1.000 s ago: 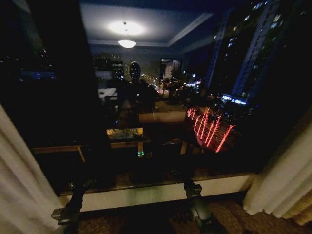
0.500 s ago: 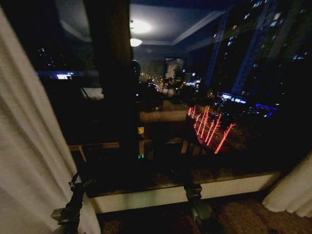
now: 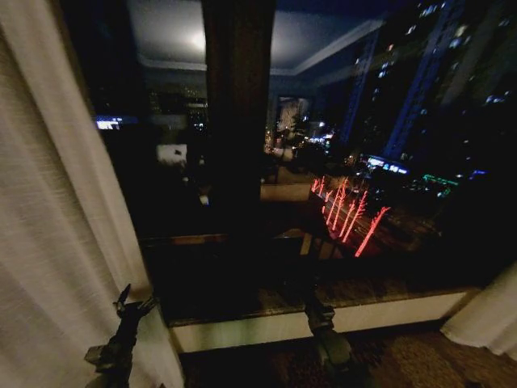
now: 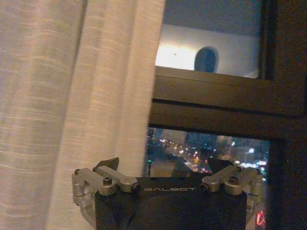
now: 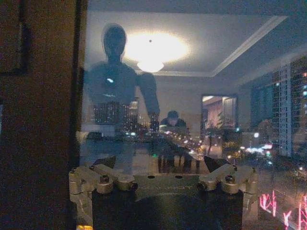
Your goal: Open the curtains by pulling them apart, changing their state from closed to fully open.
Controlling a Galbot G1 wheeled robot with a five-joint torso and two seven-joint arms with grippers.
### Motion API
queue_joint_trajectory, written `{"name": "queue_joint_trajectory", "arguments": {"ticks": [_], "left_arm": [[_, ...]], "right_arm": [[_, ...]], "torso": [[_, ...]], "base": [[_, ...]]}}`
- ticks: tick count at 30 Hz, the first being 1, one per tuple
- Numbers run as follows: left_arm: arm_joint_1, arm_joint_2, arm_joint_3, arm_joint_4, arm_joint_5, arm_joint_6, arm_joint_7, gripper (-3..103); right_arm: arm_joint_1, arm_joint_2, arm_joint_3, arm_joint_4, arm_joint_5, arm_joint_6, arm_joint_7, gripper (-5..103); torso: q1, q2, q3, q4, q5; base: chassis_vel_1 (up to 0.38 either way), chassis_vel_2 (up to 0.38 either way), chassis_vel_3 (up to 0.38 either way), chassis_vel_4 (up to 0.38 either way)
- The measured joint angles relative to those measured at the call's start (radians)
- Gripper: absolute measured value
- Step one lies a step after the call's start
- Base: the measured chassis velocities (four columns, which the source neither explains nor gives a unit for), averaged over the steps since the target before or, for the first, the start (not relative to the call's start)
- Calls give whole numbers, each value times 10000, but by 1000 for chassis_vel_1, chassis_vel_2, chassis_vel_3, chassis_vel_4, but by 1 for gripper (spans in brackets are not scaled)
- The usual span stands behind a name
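The big dark window (image 3: 388,162) takes up most of the wall, city lights and red streaks glowing beyond the glass, with a broad dark upright of the frame (image 3: 238,121) running down its middle. The curtains are parted: one sheer cream panel (image 3: 56,242) hangs at the robot's left, the other (image 3: 489,319) is bunched low at the far right. A pale sill (image 3: 380,311) runs under the glass. The left hand (image 3: 132,303) is raised just beside the left panel, fingers spread wide and holding nothing. The right hand (image 3: 319,311) sits low before the sill; how its fingers stand, I cannot tell.
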Motion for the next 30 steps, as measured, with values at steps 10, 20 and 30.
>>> {"name": "queue_joint_trajectory", "arguments": {"ticks": [10,20,30], "left_arm": [[0,3,-7,0,0,0,-3,100],[0,3,-6,0,0,0,-3,100],[-1,5,-13,0,0,0,-6,100]], "right_arm": [[0,6,-6,0,0,0,-1,100],[0,4,-5,0,0,0,0,100],[0,7,-10,0,0,0,-1,100]], "torso": [[-1,1,-1,4,-6],[-1,1,-1,3,-4],[-1,4,-1,6,-9]], "base": [[-17,-15,11,9],[5,7,-5,-4],[79,90,-93,-99]]}}
